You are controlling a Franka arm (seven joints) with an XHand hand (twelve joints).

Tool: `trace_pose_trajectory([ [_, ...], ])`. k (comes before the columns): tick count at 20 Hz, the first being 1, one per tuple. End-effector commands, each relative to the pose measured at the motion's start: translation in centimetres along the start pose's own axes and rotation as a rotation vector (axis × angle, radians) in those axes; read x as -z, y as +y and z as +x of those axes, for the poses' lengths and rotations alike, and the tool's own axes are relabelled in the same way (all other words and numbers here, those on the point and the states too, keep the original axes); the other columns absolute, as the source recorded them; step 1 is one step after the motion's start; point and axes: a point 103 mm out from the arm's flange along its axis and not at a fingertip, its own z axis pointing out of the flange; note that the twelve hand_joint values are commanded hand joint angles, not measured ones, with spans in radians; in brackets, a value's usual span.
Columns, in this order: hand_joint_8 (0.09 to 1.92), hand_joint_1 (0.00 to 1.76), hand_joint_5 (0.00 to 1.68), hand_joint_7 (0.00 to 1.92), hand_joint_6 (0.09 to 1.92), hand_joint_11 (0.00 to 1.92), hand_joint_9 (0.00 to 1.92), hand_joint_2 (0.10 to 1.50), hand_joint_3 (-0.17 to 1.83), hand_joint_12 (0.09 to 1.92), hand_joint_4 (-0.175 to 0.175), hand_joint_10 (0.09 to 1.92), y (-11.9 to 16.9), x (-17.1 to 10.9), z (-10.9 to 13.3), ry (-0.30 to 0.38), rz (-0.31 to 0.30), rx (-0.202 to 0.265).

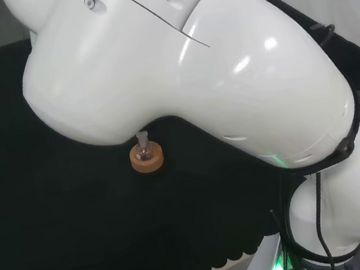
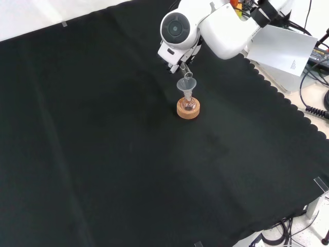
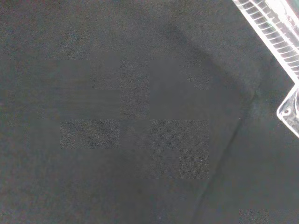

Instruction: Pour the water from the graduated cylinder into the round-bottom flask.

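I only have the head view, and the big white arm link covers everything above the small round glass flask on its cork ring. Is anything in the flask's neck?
Observer: Yes. The front view shows a clear funnel standing in the neck of the flask on the cork ring.
Operator: Where is the clear graduated cylinder?
Observer: In the front view a slim clear tip, apparently its mouth, slants down to just above the funnel's rim.
Operator: Any scale lines?
Observer: The wrist view shows the graduated cylinder close up, with scale lines, over the black cloth.
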Motion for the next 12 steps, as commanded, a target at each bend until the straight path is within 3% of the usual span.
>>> trace_pose_trajectory([
  [1,0.39,1.14,0.91,1.16,1.13,1.22,1.35,1.16,0.0,0.74,-0.175,0.09,-0.34,0.2,0.1,-0.034,-0.003,-0.022],
  [12,0.39,1.14,0.91,1.17,1.13,1.23,1.35,1.16,0.0,0.74,-0.175,0.09,-0.53,0.31,-0.3,-0.063,0.016,-0.042],
])
